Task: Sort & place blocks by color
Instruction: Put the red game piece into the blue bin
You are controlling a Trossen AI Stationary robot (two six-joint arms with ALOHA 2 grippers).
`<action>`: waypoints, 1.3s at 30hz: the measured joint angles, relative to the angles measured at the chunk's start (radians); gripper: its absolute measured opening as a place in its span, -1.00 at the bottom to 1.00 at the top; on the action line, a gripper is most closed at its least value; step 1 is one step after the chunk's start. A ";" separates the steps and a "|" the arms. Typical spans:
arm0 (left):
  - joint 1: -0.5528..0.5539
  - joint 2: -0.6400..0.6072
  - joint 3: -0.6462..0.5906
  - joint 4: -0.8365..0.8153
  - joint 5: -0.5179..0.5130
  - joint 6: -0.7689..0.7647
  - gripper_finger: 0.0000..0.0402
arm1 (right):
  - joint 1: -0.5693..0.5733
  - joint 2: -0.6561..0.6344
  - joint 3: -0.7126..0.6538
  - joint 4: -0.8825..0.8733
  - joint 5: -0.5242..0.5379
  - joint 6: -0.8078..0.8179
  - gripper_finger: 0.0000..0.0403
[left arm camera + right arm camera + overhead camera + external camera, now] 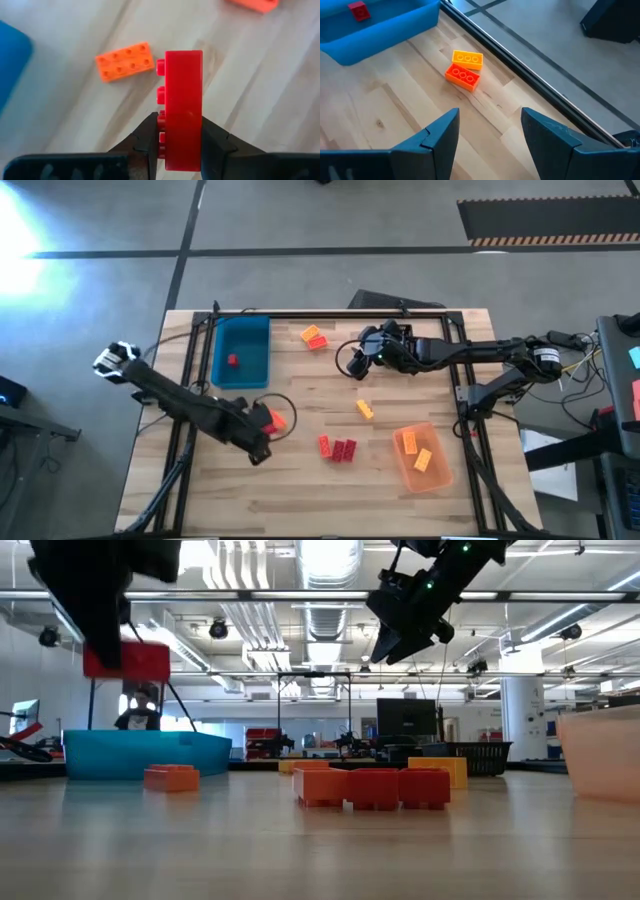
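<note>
The left pincer [180, 145] grips a red block [183, 115] lifted off the table [300, 480]; next, I'd guess, the blue tray [243, 352]. The right pincer [490, 135] hovers agape near an orange and a yellow block.

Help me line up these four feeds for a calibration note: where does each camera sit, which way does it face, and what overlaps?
High view: overhead, facing straight down; both arms, the blue tray and the orange tray show.
Low view: at tabletop height, facing level across into the room; arms enter from above.
Left wrist view: on the left arm, facing the table; left gripper clamps a red block.
Right wrist view: on the right arm, facing the table's edge; right gripper open.
Shared: the high and right wrist views both show the orange-and-yellow block pair.
</note>
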 joint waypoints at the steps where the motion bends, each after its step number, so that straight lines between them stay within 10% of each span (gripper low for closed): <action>1: 0.008 -0.026 0.009 -0.027 -0.001 0.001 -0.61 | 0.000 0.000 -0.002 0.000 0.000 0.000 0.01; 18: 0.390 -0.289 0.020 -0.158 -0.261 0.227 -0.61 | 0.000 0.000 -0.055 0.005 0.001 0.001 0.01; 39: 1.063 0.204 0.012 -0.051 -0.255 0.798 -0.61 | 0.000 0.000 -0.055 0.009 0.001 -0.007 0.01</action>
